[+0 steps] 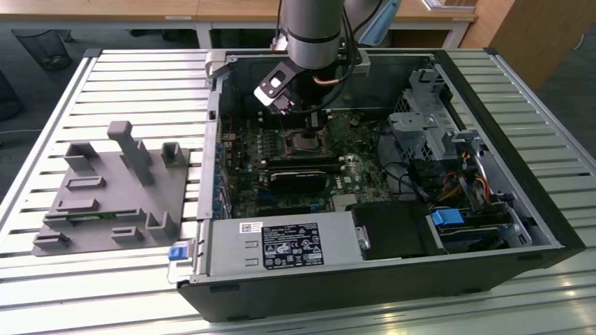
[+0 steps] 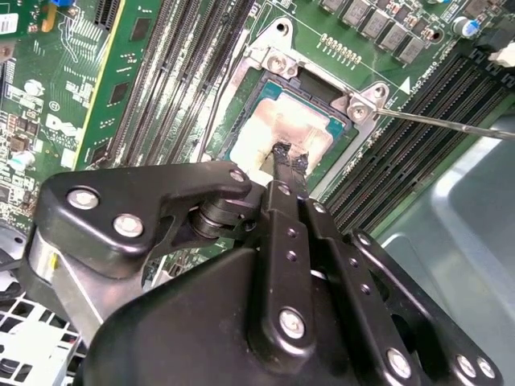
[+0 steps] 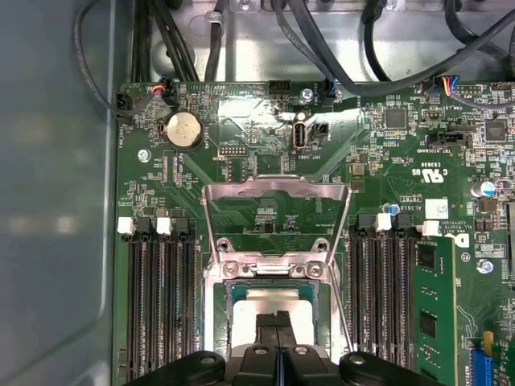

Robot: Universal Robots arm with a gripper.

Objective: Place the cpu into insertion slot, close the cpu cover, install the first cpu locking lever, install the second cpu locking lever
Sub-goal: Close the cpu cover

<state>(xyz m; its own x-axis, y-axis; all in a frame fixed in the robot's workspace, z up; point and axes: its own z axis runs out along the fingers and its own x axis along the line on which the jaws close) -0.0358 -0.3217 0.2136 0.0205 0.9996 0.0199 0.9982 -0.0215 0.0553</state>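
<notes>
My arm's black jaws, clenched together on nothing, touch their tip to the pale silvery square cpu (image 2: 310, 121), which lies seated in the dark, metal-rimmed insertion slot (image 3: 214, 310). The thin silvery cpu cover (image 3: 275, 186) stands open just beyond it. Long black memory slots (image 3: 157, 305) flank the socket on the green circuit board (image 3: 241, 137), inside the open black computer case (image 1: 373, 286) on the slatted metal surface (image 1: 121, 77).
</notes>
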